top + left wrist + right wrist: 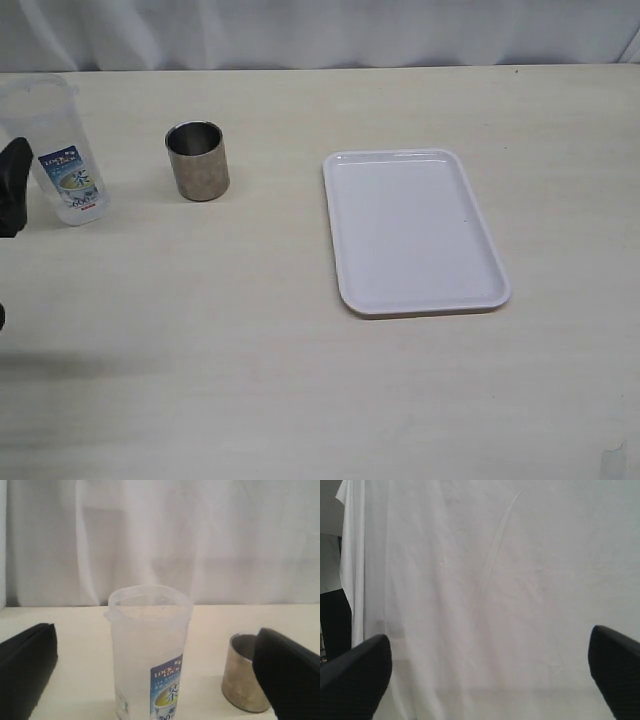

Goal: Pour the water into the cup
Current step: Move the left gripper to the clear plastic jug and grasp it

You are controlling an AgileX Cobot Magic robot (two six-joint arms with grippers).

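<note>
The cup (pixel 197 160), a small brushed-steel tumbler, stands upright at the table's back left. To its left stands a taller clear plastic jug (pixel 62 150) with a blue label; I cannot make out water in it. In the left wrist view the jug (pixel 150 650) stands between the wide-apart black fingers (pixel 25 672) of my left gripper (pixel 155 680), which is open and not touching it; the cup (pixel 242 680) is partly hidden behind one finger. A dark part of the left gripper (pixel 12 185) shows at the frame's edge beside the jug. My right gripper (pixel 485 680) is open and holds nothing.
A white rectangular tray (pixel 412 230) lies flat on the pale wooden table (pixel 250 350), right of the cup. A white curtain (pixel 320 30) hangs behind the table's far edge and fills the right wrist view.
</note>
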